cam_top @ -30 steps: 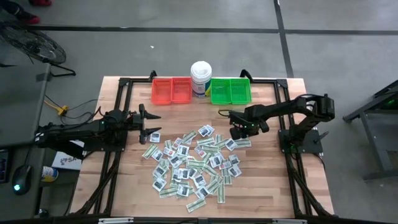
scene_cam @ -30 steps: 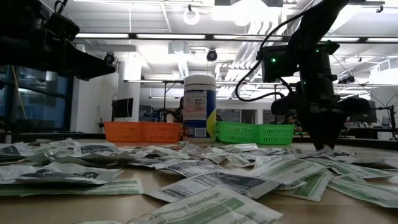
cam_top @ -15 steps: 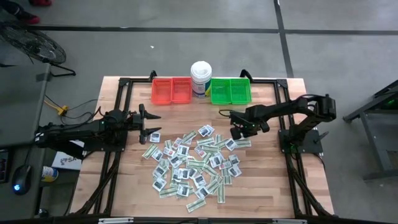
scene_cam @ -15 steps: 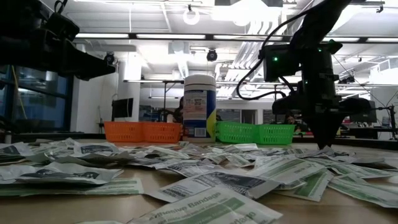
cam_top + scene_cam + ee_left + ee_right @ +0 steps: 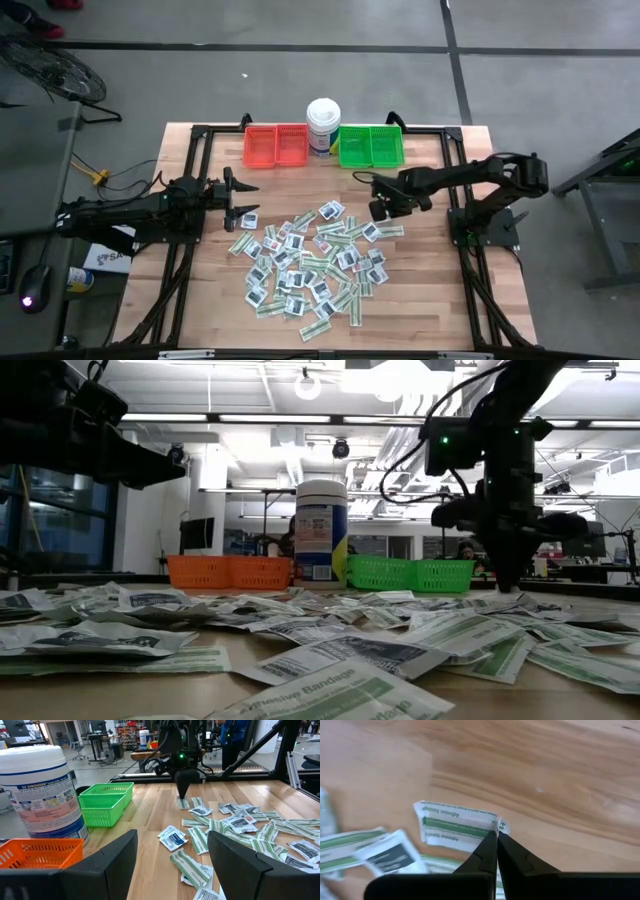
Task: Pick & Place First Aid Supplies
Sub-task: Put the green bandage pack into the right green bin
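right pincer (image 5: 496, 836): pinched tight on the end of a green-and-white strip (image 5: 456, 826), far right edge of the pile
left pincer (image 5: 172, 855): fingers wide apart, hovering left of the packets (image 5: 310, 260)
packets: spread mid-surface (image 5: 430, 300), near side of the bins (image 5: 323, 146)

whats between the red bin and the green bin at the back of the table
A tall white wipes tub stands between the red bin and the green bin; the high view shows it plainly, and the low view confirms it.
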You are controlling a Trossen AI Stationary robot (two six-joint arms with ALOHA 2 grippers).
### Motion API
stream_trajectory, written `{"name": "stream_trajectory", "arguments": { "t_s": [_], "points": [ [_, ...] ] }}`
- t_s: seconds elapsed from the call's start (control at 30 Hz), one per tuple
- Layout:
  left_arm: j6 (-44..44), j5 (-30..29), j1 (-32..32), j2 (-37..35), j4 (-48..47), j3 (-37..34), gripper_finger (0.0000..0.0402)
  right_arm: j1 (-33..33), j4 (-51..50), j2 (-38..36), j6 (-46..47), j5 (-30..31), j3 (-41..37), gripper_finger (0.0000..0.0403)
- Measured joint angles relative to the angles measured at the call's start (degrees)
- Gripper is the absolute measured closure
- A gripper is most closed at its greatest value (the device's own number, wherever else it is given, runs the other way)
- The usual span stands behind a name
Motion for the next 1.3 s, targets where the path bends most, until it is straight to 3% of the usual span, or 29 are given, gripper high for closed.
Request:
{"name": "stream_trajectory", "arguments": {
  "t_s": [0.33,0.67,0.93,1.3],
  "points": [
    [0.0,0.0,0.0,0.0,0.0,0.0,0.0163,-1.2,1.3,-7.5,1.5,0.7,0.1,0.0403],
    [0.0,0.0,0.0,0.0,0.0,0.0,0.0163,-6.1,1.0,-16.0,0.9,6.7,0.2,0.0403],
    [0.0,0.0,0.0,0.0,0.0,0.0,0.0163,-13.1,2.7,-18.8,-8.5,8.5,0.2,0.0403],
    [0.0,0.0,0.0,0.0,0.0,0.0,0.0163,-26.6,9.5,-18.8,-26.7,3.6,0.2,0.0403]
  ]
}}
